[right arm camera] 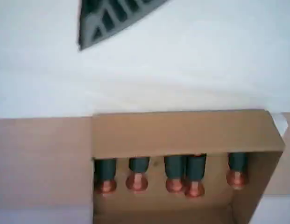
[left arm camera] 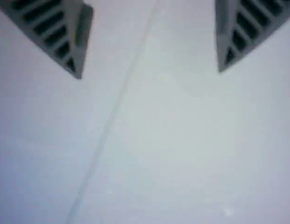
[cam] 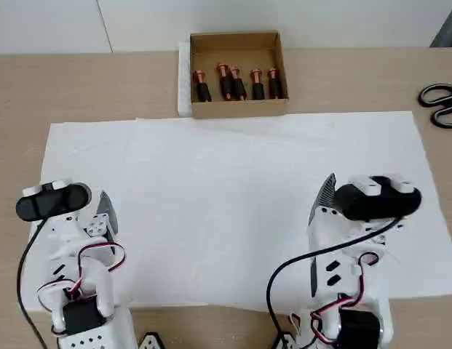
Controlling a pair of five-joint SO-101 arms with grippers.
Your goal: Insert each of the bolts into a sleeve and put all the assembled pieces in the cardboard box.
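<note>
The cardboard box (cam: 238,109) stands at the far middle of the table. Inside it lie several assembled pieces (cam: 235,83), each a copper bolt in a black sleeve, side by side in a row. The right wrist view looks at the same box (right arm camera: 182,133) and its row of pieces (right arm camera: 182,175) from across the white sheet. My left gripper (cam: 103,211) hangs low at the near left of the sheet. Its own view shows the left gripper (left arm camera: 149,72) open, with bare sheet between the fingers (left arm camera: 65,42). My right gripper (cam: 327,190) is at the near right, far from the box.
A white sheet (cam: 233,189) covers most of the wooden table (cam: 80,83). Black scissors (cam: 440,104) lie at the far right edge, off the sheet. A white strip (cam: 183,80) sticks out beside the box's left wall.
</note>
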